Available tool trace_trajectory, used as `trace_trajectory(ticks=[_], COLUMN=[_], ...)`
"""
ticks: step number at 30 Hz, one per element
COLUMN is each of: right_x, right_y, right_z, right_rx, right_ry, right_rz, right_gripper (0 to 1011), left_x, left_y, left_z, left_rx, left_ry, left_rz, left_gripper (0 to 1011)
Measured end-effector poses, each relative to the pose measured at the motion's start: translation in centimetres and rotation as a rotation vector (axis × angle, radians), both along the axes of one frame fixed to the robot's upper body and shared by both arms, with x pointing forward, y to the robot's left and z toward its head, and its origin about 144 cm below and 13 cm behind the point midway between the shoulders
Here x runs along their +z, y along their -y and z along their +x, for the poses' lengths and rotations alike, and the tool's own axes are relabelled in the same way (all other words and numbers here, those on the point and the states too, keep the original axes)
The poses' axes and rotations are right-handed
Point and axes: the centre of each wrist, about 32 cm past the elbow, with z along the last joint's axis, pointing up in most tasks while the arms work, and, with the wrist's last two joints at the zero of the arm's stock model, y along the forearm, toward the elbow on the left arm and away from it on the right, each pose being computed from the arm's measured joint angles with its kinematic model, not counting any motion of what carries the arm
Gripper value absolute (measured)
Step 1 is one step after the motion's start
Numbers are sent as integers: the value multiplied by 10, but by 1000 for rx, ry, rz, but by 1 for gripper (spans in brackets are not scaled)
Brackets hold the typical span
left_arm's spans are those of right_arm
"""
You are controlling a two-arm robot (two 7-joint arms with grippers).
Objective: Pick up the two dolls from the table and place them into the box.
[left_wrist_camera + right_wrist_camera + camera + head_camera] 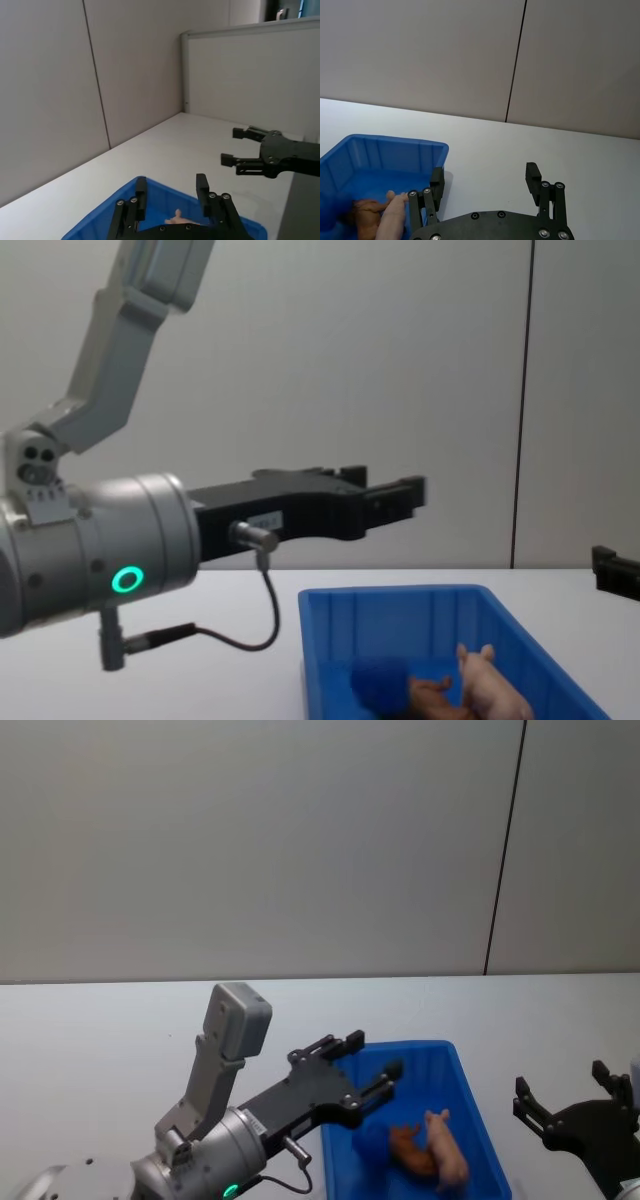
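Head view shows us both dolls, the brown lion (408, 1150) and pink pig (446, 1152), lying touching inside the box (470, 1090), so left gripper (372, 1067) above its left wall and right gripper (560, 1105) beside it hang spread wide, holding nothing.

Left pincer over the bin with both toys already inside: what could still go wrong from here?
1. The open left pincer hangs above the blue bin; drawing back low, it might clip the bin's left wall and shift it.
2. The brown lion and pink pig lie touching near the bin's near end, so a nudged bin could tumble them.
3. The open right pincer sits beside the bin's right wall.
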Motion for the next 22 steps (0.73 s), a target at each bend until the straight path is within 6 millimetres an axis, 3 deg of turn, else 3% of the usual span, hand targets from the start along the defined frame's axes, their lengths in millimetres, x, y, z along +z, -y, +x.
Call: trace_trajectory(ticks=[2,14,22], right_x=[0,0,0], right_y=[0,0,0], right_z=[0,0,0], right_rx=[0,0,0], right_ry=[0,0,0], right_rz=[0,0,0], right_gripper=[1001,1001,1001], left_x=[1,4,5], left_y=[3,10,12], left_z=[3,8,9], left_rx=[-29,-92,-111], left_ry=[1,6,8], left_rz=[-13,-38,-46], left_gripper=[675,999,1003])
